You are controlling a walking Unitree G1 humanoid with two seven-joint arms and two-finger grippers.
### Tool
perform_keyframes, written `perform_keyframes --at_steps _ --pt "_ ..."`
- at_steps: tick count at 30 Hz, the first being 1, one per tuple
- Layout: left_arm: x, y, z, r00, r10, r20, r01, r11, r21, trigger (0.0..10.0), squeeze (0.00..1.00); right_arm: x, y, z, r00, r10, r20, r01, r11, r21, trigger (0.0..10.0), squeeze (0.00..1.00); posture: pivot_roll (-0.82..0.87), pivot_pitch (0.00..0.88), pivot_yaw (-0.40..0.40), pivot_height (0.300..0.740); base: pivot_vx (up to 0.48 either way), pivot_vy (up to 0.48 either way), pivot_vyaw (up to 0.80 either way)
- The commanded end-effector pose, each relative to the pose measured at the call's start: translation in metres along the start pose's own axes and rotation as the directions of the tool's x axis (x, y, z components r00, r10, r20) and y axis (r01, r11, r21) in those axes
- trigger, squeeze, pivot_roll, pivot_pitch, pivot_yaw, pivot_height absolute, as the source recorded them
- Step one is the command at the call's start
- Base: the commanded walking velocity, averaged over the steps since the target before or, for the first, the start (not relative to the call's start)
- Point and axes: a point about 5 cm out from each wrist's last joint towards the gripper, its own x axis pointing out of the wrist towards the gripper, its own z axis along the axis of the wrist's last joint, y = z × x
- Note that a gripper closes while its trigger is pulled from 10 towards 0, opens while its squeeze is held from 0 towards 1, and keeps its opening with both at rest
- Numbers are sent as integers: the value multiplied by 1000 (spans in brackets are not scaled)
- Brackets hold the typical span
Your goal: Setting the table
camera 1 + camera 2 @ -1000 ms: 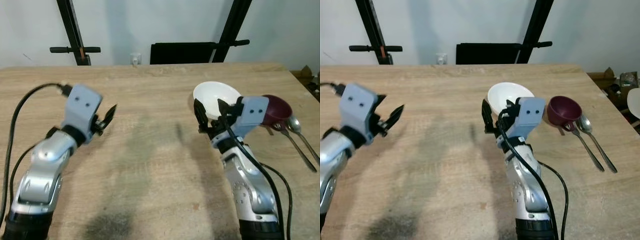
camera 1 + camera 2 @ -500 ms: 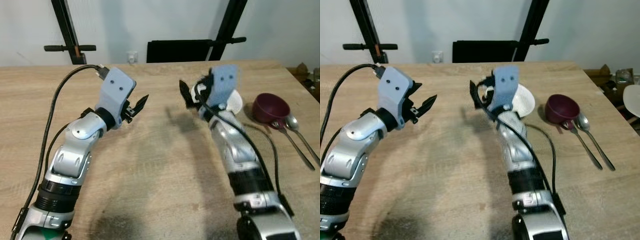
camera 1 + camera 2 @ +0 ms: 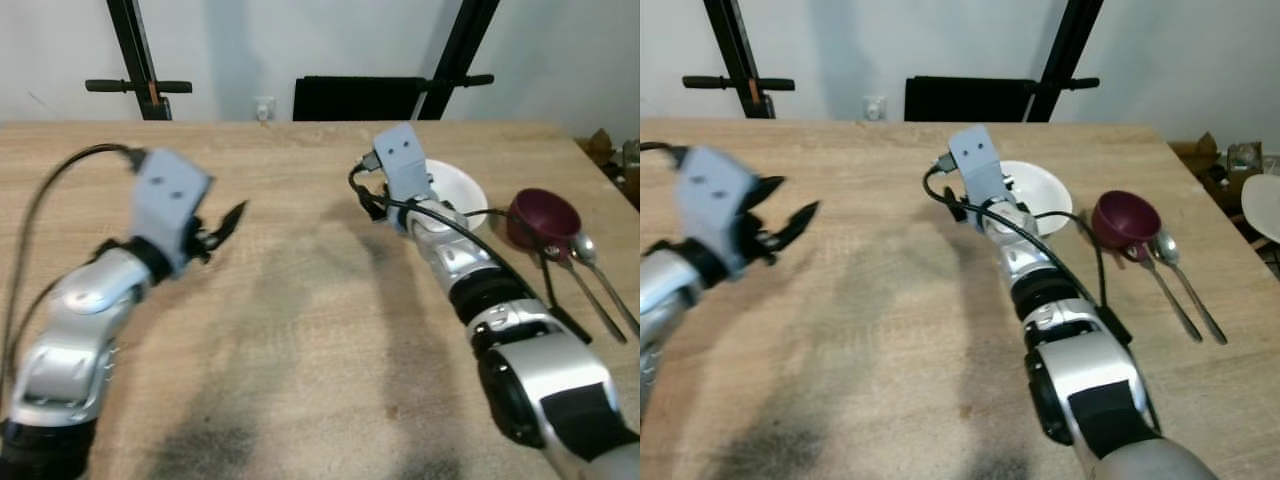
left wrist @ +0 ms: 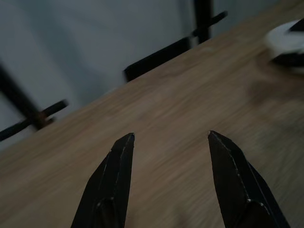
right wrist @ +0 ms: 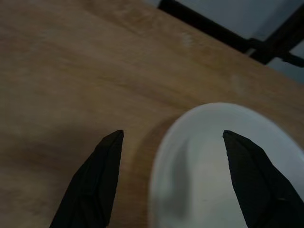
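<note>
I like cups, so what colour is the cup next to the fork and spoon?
The cup is dark maroon, clearest in the right eye view.

The table point(image 3: 300, 300) is light wood with a fine, pale grain. At two o'clock sits a white bowl point(image 3: 460, 190), and at three o'clock a dark maroon cup point(image 3: 543, 218) beside a silver fork and spoon. Both grippers have black fingers point(image 4: 114, 185) and grey-blue housings.

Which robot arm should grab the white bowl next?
The right one, probably. Its open right pincer hangs just above the white bowl, straddling its rim. The left pincer is open too, but far across the table.
</note>
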Motion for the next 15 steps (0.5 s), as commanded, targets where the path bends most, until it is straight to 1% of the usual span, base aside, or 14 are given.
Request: perform_keyframes --at_steps 1,2,3,4,5,7,8,10,11,12,13,15 --pt "-8 3 5 1000 -17 5 17 1000 6 10000 0 1 -18 27 988 -57 145 41 993 110 10000 0 98 105 -57 740 0 0 0" --pt "-10 5 5 1000 -15 -2 15 1000 7 10000 0 0 -22 36 979 -63 196 33 988 154 10000 0 98 105 -57 740 0 0 0" --pt "-10 5 5 1000 -15 -2 15 1000 7 10000 0 0 -22 36 979 -63 196 33 988 154 10000 0 98 105 -57 740 0 0 0" --pt "-10 5 4 1000 -17 -6 17 1000 7 10000 0 -1 -29 47 964 -66 259 13 979 204 10000 0 93 104 -49 740 0 0 0" --pt "-9 4 4 1000 -24 -11 24 1000 8 10000 0 -3 -38 54 953 -92 288 26 974 225 10000 0 87 104 -41 740 0 0 0" --pt "-6 0 4 999 -47 -12 47 999 7 10000 0 -5 -53 59 945 -133 300 63 971 232 10000 0 82 103 -36 740 0 0 0" --pt "-6 0 4 999 -47 -12 47 999 7 10000 0 -5 -53 59 945 -133 300 63 971 232 10000 0 82 103 -36 740 0 0 0" --pt "-4 -3 5 998 -65 -11 65 998 7 10000 0 -6 -61 56 948 -152 280 95 973 208 10000 0 74 103 -28 740 0 0 0" --pt "-4 -3 5 998 -65 -11 65 998 7 10000 0 -6 -61 56 948 -152 280 95 973 208 10000 0 74 103 -28 740 0 0 0" --pt "-3 -5 6 997 -71 -9 71 997 5 10000 0 -6 -64 49 956 -165 244 130 980 153 10000 0 72 99 -24 740 0 0 0" --pt "-2 -6 6 997 -75 -12 75 997 5 10000 0 -6 -66 40 962 -183 200 162 979 120 10000 0 73 100 -25 740 0 0 0" --pt "-3 -7 7 997 -80 -15 80 997 2 10000 0 -7 -67 24 973 -195 126 183 978 100 10000 0 74 98 -25 740 0 0 0"
